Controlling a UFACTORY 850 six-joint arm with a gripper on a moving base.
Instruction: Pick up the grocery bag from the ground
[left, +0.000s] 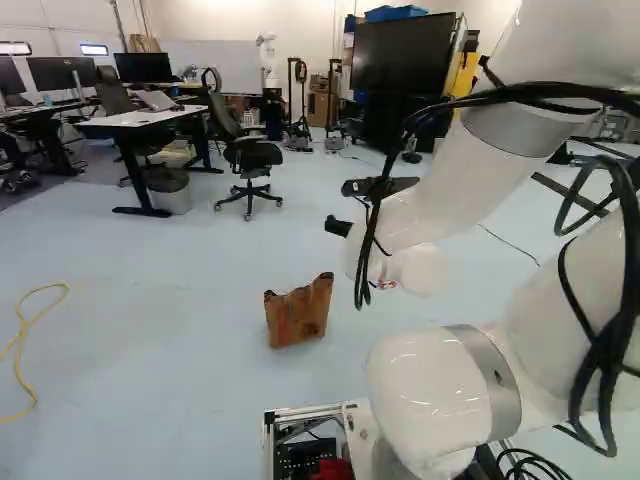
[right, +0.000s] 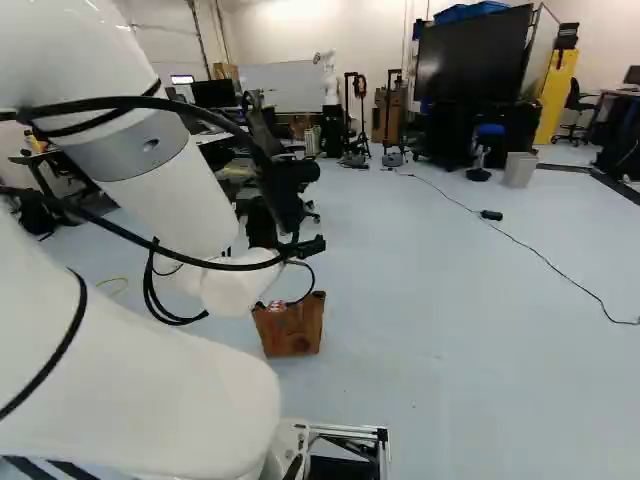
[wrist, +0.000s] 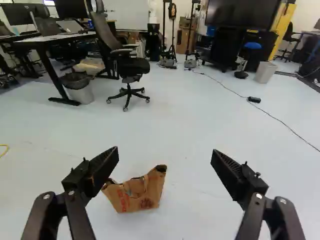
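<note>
Up close, the gripper (left: 338, 226) stands with fingers spread wide. Ahead and below, the brown paper grocery bag (wrist: 137, 196) rests on the floor (wrist: 185, 130), its top crumpled; beyond, a black office chair (wrist: 132, 67) stands beside a desk (wrist: 57, 38).

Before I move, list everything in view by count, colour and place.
Bag: one, brown, floor ahead
Chairs: at least three, black, near desks
White-topped desk: one, beside nearest chair
Monitors: at least two, black, on desks
Bins: two, grey, by desk and stool
Stool: one, blue seat, near big screen
Big screen: one, black, far back
Yellow cord: one, floor
Black cord: one, floor
Another robot: one, white, by whiteboard
Arm: one, white, base
End effector: one, black, open, short of bag
</note>
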